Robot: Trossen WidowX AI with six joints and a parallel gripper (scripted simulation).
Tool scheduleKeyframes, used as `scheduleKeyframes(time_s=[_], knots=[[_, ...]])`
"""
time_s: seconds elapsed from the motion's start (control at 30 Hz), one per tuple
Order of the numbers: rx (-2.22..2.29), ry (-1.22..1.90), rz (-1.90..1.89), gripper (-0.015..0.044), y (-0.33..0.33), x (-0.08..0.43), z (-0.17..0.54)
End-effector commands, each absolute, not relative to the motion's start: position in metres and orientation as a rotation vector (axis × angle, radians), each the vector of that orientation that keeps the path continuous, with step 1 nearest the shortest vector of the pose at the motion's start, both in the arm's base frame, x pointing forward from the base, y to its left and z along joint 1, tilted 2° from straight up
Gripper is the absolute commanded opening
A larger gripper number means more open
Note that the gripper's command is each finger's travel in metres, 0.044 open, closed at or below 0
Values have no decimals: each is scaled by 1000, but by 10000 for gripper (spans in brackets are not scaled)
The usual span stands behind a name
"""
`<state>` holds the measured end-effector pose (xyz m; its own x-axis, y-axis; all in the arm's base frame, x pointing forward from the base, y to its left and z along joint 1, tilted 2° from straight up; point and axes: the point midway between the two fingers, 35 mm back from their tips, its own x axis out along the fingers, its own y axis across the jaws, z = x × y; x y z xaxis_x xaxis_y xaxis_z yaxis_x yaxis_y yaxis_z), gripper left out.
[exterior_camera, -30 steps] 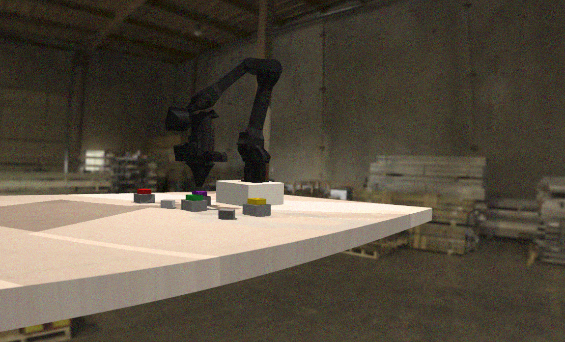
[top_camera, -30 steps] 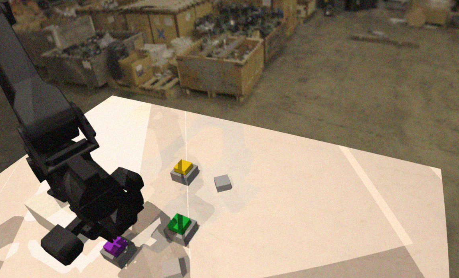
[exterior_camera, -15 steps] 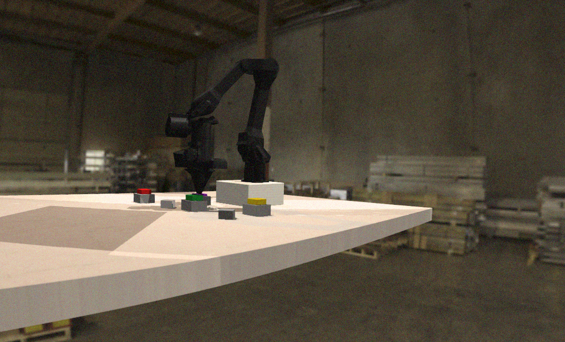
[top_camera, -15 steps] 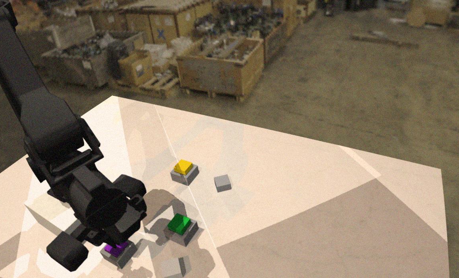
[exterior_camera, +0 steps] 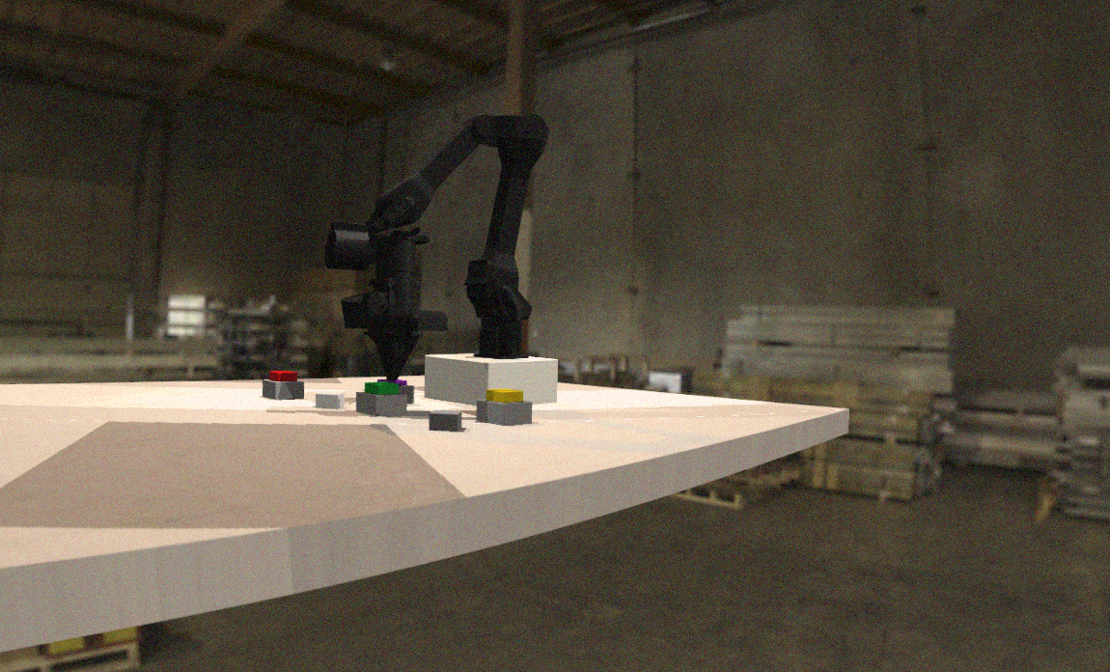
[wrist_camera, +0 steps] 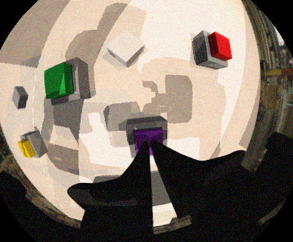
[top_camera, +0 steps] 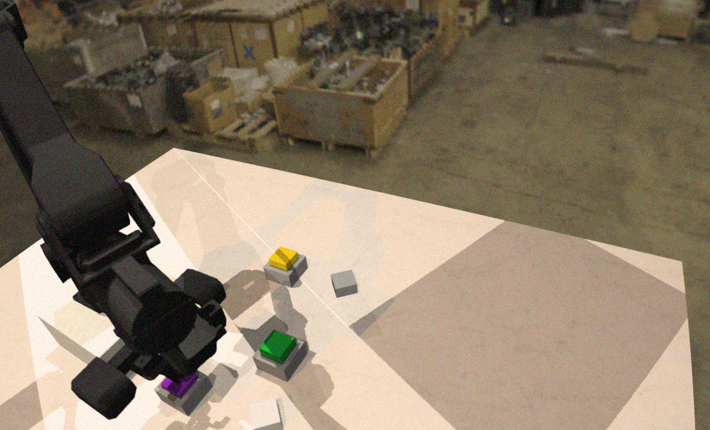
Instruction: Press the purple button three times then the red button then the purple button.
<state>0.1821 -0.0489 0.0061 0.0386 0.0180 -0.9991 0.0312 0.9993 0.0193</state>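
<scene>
While the yellow button (wrist_camera: 27, 148) and green button (wrist_camera: 59, 81) are left alone at the left, the purple button (wrist_camera: 148, 138) is found centre-low in the wrist view — directly under the gripper (wrist_camera: 151, 145), whose jaws are closed on nothing. A stiff, sprung cap is judged likely; its flat top should be pushed squarely. The red button (wrist_camera: 220, 46) lies far right.

A matte black robot arm (exterior_camera: 505, 191) of blocky, angular links rises from a white rectangular pedestal (exterior_camera: 489, 377) near the far edge of the worktop (exterior_camera: 208, 467). Rounded cylindrical housings bulge at its joints. Its hand (wrist_camera: 151, 145) ends in 2 dark, tapering fingers that narrow to slim tips. No cables or markings are discernible on its surfaces.
</scene>
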Motion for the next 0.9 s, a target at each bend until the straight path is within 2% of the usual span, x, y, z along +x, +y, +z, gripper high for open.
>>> scheduleKeyframes(time_s=[0.0, 0.2, 0.87], knots=[[40, 1531, -15, 20, -50, 182, 27], [40, 1533, -17, 20, -50, 181, 38], [41, 1533, -17, 20, -49, 182, 6]])
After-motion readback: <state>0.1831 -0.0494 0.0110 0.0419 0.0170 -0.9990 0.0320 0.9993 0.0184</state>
